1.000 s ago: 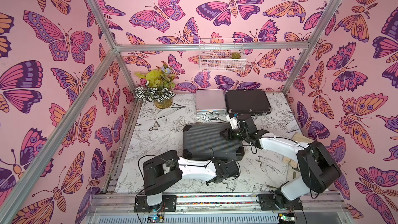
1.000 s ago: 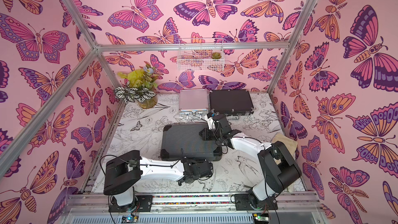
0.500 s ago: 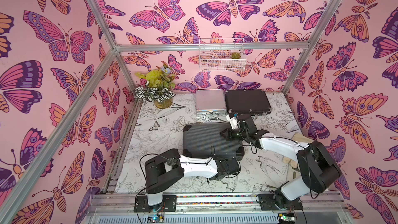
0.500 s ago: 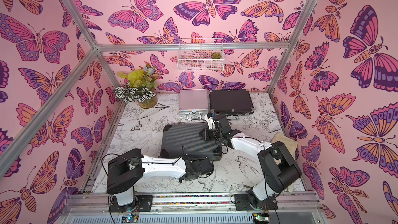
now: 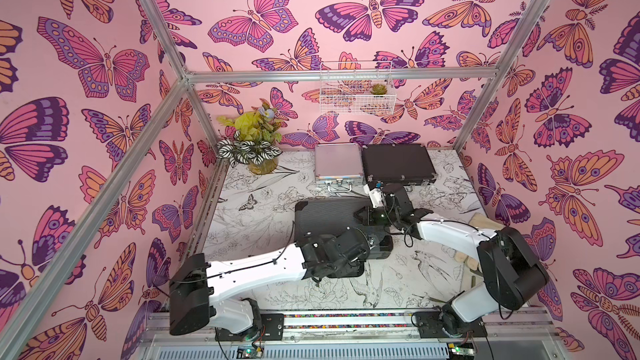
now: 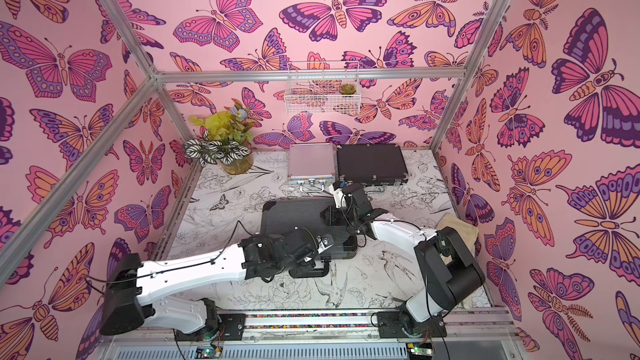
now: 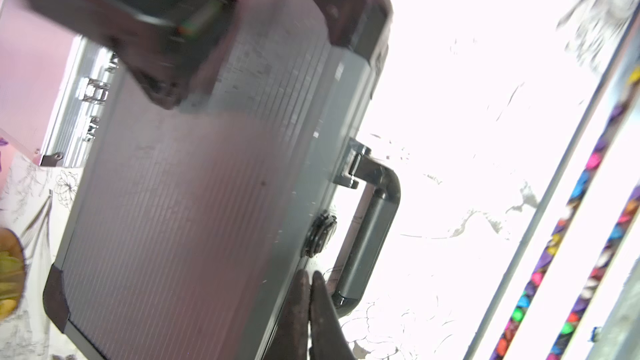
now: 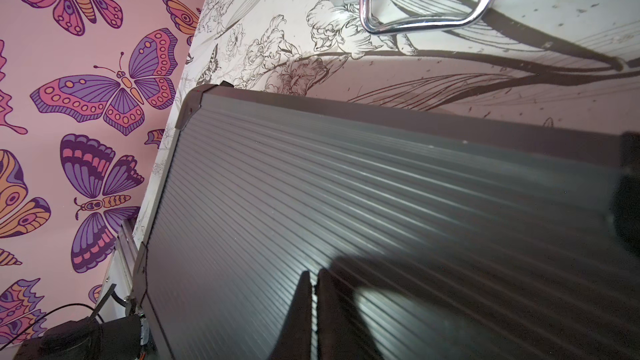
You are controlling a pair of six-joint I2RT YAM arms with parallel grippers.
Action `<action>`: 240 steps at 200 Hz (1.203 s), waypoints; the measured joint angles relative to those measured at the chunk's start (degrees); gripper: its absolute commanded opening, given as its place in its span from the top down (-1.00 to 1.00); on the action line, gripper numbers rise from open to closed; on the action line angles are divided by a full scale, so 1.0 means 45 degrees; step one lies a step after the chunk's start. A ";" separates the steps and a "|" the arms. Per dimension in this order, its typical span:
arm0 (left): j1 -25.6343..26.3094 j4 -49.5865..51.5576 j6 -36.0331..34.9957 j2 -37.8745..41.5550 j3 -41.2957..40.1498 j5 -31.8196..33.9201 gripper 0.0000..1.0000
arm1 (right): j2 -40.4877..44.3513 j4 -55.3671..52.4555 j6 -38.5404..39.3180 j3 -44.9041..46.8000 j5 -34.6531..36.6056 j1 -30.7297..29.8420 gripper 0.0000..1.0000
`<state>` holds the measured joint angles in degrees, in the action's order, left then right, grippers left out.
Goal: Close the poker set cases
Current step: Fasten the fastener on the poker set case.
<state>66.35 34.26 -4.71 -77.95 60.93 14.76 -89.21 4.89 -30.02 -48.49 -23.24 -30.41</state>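
Note:
Three poker set cases lie with their lids down in both top views: the large black ribbed one [image 5: 329,214] mid-table, and the small silver one [image 5: 337,164] and the medium black one [image 5: 396,162] side by side at the back. My left gripper [image 7: 309,276] is shut and empty, its tips at the large case's front edge beside the handle [image 7: 375,223] and a round latch [image 7: 320,237]. My right gripper [image 8: 311,277] is also shut and empty, low over the right part of the ribbed lid [image 8: 346,202]. Contact with the lid cannot be told.
A potted plant [image 5: 256,148] stands in the back left corner. A white wire basket [image 5: 355,91] hangs on the back wall. A beige cloth [image 5: 485,223] lies by the right wall behind the right arm. A metal rail [image 5: 346,320] runs along the front.
My left arm has lifted. The right arm has stayed put.

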 measured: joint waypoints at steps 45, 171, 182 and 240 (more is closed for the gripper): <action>-0.2696 -0.0612 0.1938 0.1671 -0.1122 -0.1695 0.68 | 0.0010 -0.0083 0.0000 -0.0034 0.0010 0.0005 0.79; -0.3934 -0.1282 0.6285 0.2822 -0.2710 -0.2934 0.20 | 0.0539 -0.0656 0.0010 0.0136 0.0427 0.0112 0.79; -0.4342 -0.1273 0.6805 0.3050 -0.2788 -0.2637 0.11 | 0.0670 -0.0835 0.0010 0.0189 0.0461 0.0160 0.79; -0.7106 -0.1273 0.8170 0.3342 -0.2875 -0.2302 -0.07 | 0.1064 -0.1350 0.0015 0.0301 0.0636 0.0219 0.77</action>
<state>34.37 28.53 32.05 -62.92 47.99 4.40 -84.42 -1.19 -29.95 -47.13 -20.38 -29.43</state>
